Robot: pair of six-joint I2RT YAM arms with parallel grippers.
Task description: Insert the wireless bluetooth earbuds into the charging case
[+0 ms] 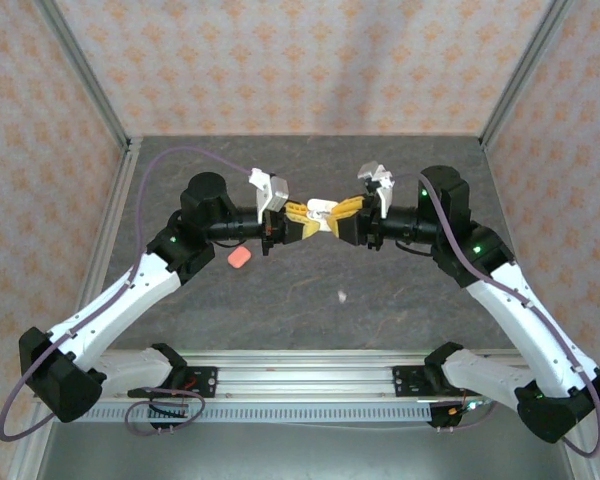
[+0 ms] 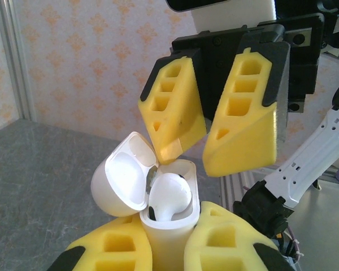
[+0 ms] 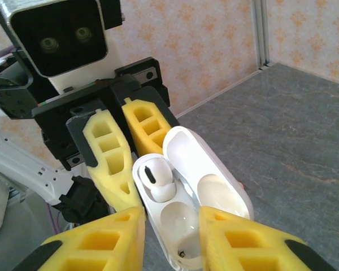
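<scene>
Inside the charging case (image 2: pixel 168 240), found one white earbud (image 2: pixel 170 195) seated in one well, lid swung open. Around the case's base, saw the left gripper (image 2: pixel 168 228) clenched tight on it. Just above the case's rim, noted the right gripper (image 2: pixel 206 155) released and empty, one fingertip beside the earbud. Left of the case and nearer the arm bases, spotted a pink pebble-like object (image 1: pixel 239 257) on the table (image 1: pixel 400 300).

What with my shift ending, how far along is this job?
Done: one white earbud sits in the open charging case. In hand: left gripper grips the case, right gripper open near it. Left: second well empty; a small white piece, maybe an earbud, lies on the table.
</scene>
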